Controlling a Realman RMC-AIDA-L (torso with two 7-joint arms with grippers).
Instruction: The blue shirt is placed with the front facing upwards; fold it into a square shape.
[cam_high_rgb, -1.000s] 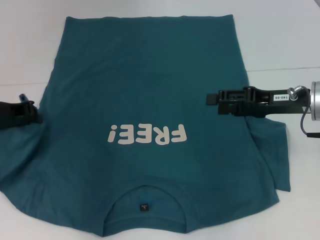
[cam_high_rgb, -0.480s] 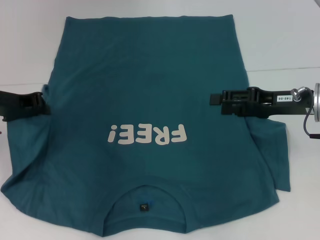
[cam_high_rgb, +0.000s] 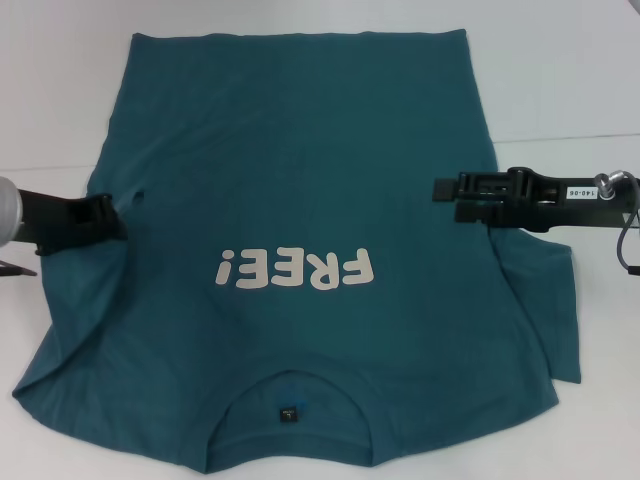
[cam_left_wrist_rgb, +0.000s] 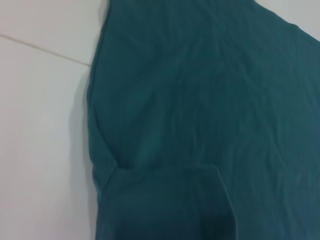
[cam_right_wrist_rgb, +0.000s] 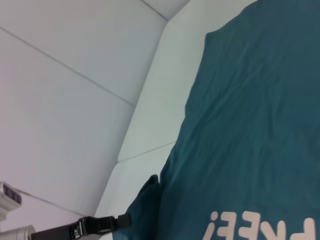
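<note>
Across the white table (cam_high_rgb: 560, 80) lies the dark teal-blue cotton T-shirt (cam_high_rgb: 300, 170), front up, pale "FREE!" lettering (cam_high_rgb: 295, 268) on the chest and round neck nearest the robot; its lower collar edge is just inside the head view. On the robot's left, the left gripper (cam_high_rgb: 112, 215) reaches in slanting down, its tips meeting the bunched sleeve edge, though whether they pinch cloth cannot be told. The right gripper (cam_high_rgb: 445, 190) hovers level over the opposite side, fingers apart.
</note>
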